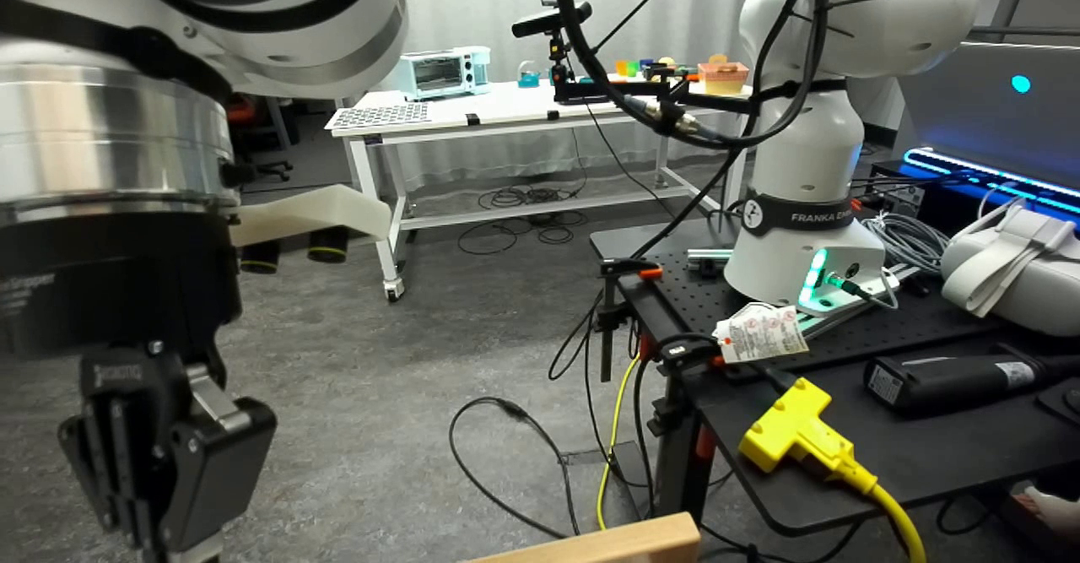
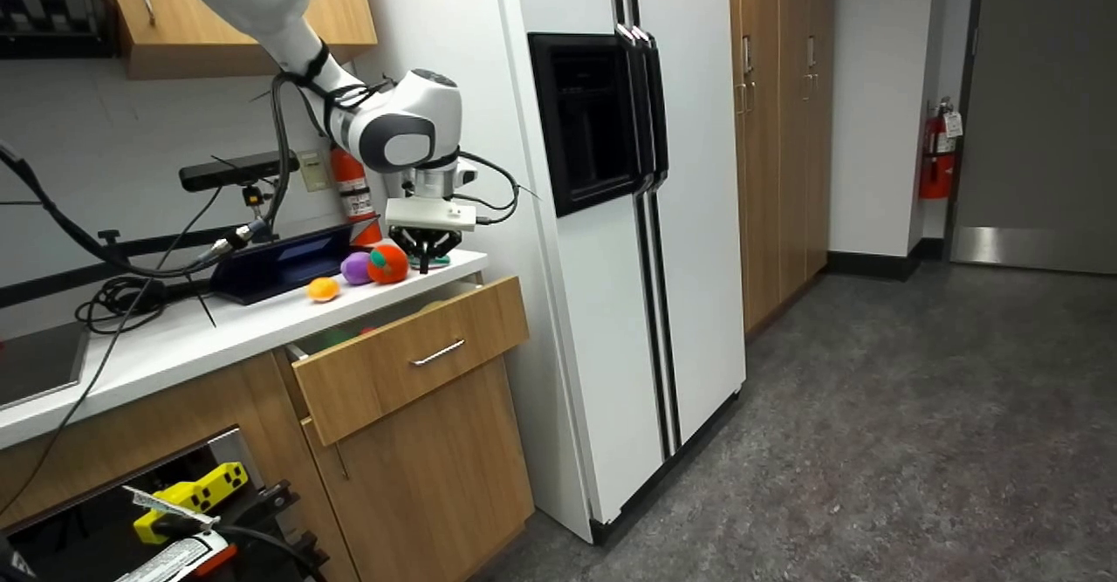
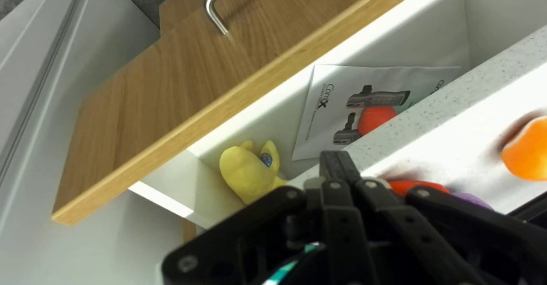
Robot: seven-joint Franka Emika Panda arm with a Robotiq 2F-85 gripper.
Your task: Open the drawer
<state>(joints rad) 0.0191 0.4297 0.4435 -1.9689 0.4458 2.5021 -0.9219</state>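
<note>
Drawer (image 2: 375,386), wood-fronted with white inner walls, stands partly out beneath a white countertop (image 2: 236,325), beside a tall white refrigerator (image 2: 602,303); it bears one metal bar handle (image 2: 439,352). One black two-fingered gripper (image 3: 339,165) points down near the countertop's edge, jaws together; in an exterior view its fingers (image 1: 215,470) run out of frame. Inside the drawer lie one yellow soft toy (image 3: 245,171), one white printed sheet (image 3: 337,118) and one red piece (image 3: 376,119), the last two partly hidden by the countertop; a green thing (image 2: 333,339) there is too small to make out. On the countertop sit three rounded objects: a purple one (image 2: 356,268), a green-topped red one (image 2: 387,265), a small orange one (image 2: 323,289).
</note>
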